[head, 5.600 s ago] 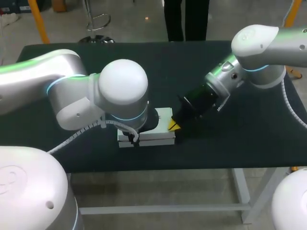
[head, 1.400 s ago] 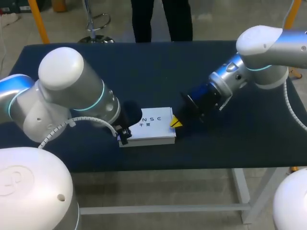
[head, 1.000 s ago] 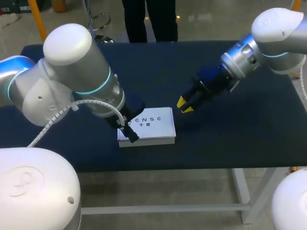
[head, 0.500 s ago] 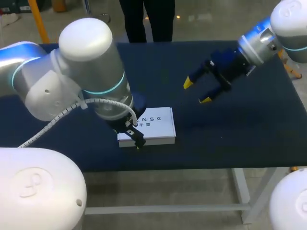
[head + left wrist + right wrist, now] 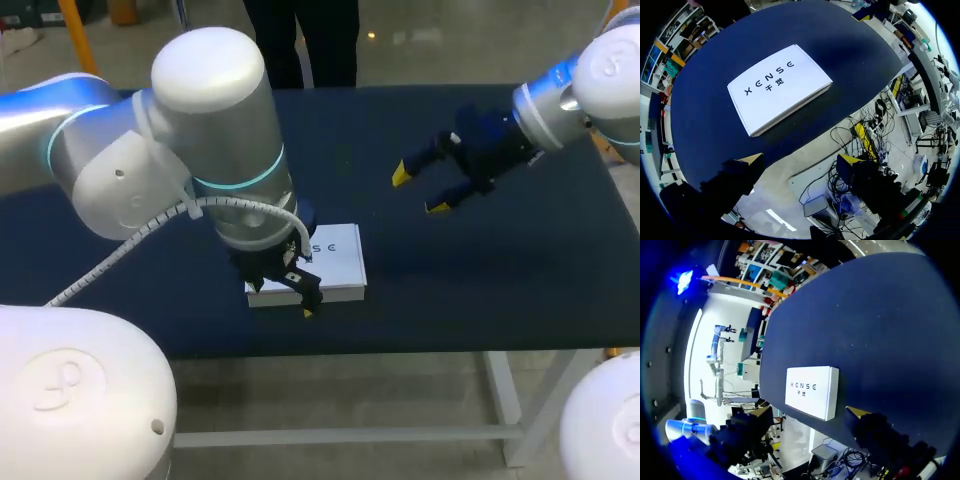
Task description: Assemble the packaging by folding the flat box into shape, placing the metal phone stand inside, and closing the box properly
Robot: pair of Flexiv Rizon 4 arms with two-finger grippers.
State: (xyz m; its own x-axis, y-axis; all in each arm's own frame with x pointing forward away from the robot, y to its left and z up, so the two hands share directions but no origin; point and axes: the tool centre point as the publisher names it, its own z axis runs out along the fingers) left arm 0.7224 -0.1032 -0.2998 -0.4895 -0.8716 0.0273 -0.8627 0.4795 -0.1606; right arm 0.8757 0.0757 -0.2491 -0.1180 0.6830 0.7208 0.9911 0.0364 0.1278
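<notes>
The white box [image 5: 338, 262] lies shut and flat near the table's front edge, its printed lid up; it also shows as the box [image 5: 780, 87] and box [image 5: 812, 390]. The metal phone stand is not in sight. My left gripper [image 5: 292, 292] hangs open at the box's front left corner, partly over the table edge, touching nothing; in the left wrist view the left gripper [image 5: 800, 162] has the box ahead of it. My right gripper [image 5: 420, 190] is open in the air, up and to the right of the box; the right gripper [image 5: 809, 414] holds nothing.
The dark table [image 5: 500, 290] bears only the box. My bulky left arm [image 5: 200, 170] hides the box's left part in the head view. The table's front edge runs just below the box.
My right gripper drew back from the box's right end, rose to the right and opened wide. My left arm swung toward the front edge, its gripper opening off the box's left end.
</notes>
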